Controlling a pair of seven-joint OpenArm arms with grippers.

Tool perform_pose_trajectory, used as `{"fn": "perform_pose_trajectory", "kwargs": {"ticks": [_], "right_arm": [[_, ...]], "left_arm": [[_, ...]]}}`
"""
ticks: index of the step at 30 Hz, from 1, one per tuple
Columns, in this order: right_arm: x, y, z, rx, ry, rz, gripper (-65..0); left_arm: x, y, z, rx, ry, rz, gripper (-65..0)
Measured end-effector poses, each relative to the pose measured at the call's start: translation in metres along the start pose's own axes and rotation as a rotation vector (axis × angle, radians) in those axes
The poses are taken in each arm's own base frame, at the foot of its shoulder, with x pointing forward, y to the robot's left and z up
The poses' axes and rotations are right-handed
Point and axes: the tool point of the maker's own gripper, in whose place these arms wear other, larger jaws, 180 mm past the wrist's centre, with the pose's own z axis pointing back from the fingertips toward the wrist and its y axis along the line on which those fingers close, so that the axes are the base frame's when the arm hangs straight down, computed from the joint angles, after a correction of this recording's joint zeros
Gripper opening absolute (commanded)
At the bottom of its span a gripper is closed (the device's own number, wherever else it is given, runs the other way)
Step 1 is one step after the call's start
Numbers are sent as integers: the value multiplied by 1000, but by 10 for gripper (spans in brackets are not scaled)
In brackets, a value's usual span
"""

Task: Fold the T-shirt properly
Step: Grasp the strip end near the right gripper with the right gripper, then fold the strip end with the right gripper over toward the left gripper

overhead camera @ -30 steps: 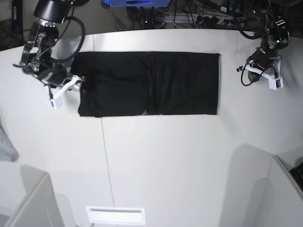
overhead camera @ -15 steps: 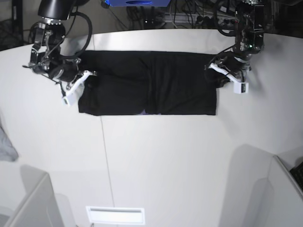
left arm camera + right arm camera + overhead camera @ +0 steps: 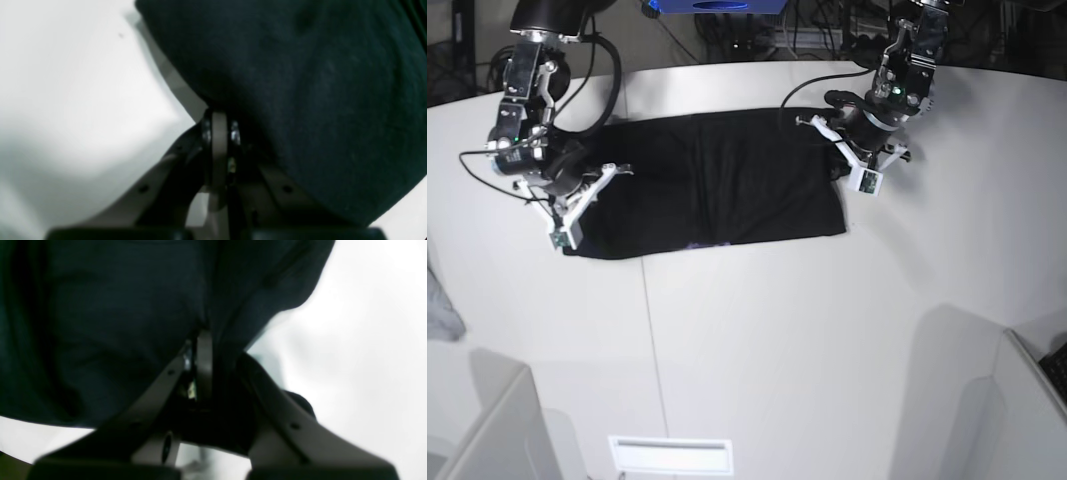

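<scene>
Both jaws clamped on T-shirt (image 3: 712, 190) ends; fabric hides fingertips, print barely visible.

Near half of table (image 3: 757, 340): bare and open to a claw.
Far edge: cables (image 3: 827, 40) crowded behind it.
Middle: T-shirt (image 3: 717, 190) spread wide, an arm at each end.
Left edge: grey cloth (image 3: 439, 305) lay there.

A white table (image 3: 757, 330) has a thin seam (image 3: 649, 330) running along it. A grey cloth (image 3: 439, 305) lies at its left edge. Cables (image 3: 827, 35) and a blue object (image 3: 717, 6) sit behind it.
</scene>
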Motion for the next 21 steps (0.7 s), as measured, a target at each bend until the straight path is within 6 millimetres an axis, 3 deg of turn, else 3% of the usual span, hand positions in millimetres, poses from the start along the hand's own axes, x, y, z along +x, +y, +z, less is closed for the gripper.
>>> {"fn": "perform_pose_trajectory", "kwargs": {"ticks": [9, 14, 21], "right_arm": [[15, 52, 12, -31, -16, 165, -650], [18, 85, 10, 43, -41, 156, -650], [16, 109, 14, 134, -88, 104, -650]], "left_arm": [[4, -2, 0, -5, 11, -13, -650], [4, 1, 0, 0, 12, -15, -650], [4, 4, 0, 5, 11, -13, -650]]}}
